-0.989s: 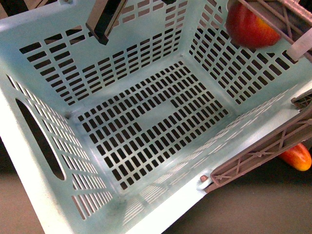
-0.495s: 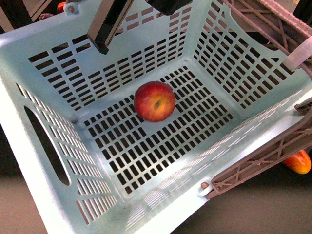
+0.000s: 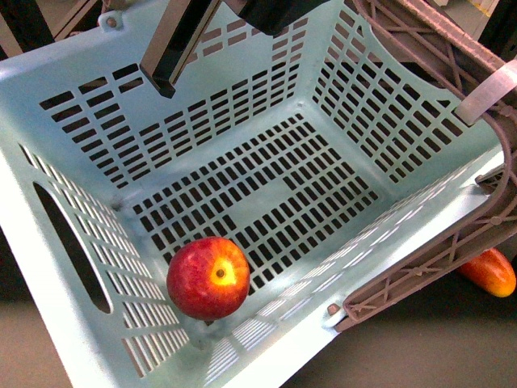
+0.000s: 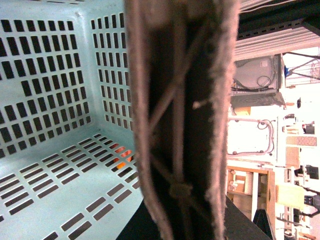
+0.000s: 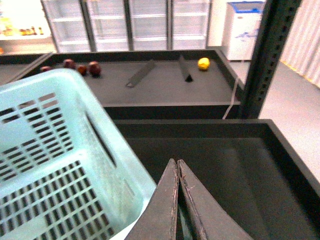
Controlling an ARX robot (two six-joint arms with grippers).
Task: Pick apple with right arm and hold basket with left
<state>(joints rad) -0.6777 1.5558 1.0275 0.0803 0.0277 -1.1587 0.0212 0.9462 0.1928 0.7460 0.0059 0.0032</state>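
A: Whereabouts of the apple (image 3: 208,277)?

B: Down inside the basket (image 3: 32,77), on the slotted floor. Tucked into the near left corner, right against the near wall, dimple toward the camera.

A: And the hold on the basket?

B: Hard to say. Only the dark fingers of the left gripper in sight, on either side of the brown lattice handle (image 4: 222,100) filling the left wrist view, very close. Probably clamped there, judging by the tilt of the basket, but cannot tell for certain.

A: Right side?

B: Right gripper (image 5: 176,167) pinched together on nothing. Outside the basket, just beside its wall, over a dark shelf bin (image 5: 235,165).

A: Risks from here?

B: Rolling, mostly. Loose round fruit on a sloping floor: one jolt or tip from the left arm, and off to another corner. Also a slipping handle, if weakly held.

A: Anything in the way?

B: Nothing over the apple. Further along, a dark bar (image 3: 168,56) hanging over the far wall, unclear from which arm. Then the handle arching over the right rim, banded with white tape (image 3: 483,95). Outside, past the near right corner, an elongated red-orange fruit (image 3: 489,272). Well apart on a far shelf, small dark fruits (image 5: 82,67) and a yellow one (image 5: 203,63). Not to be mistaken for the target.
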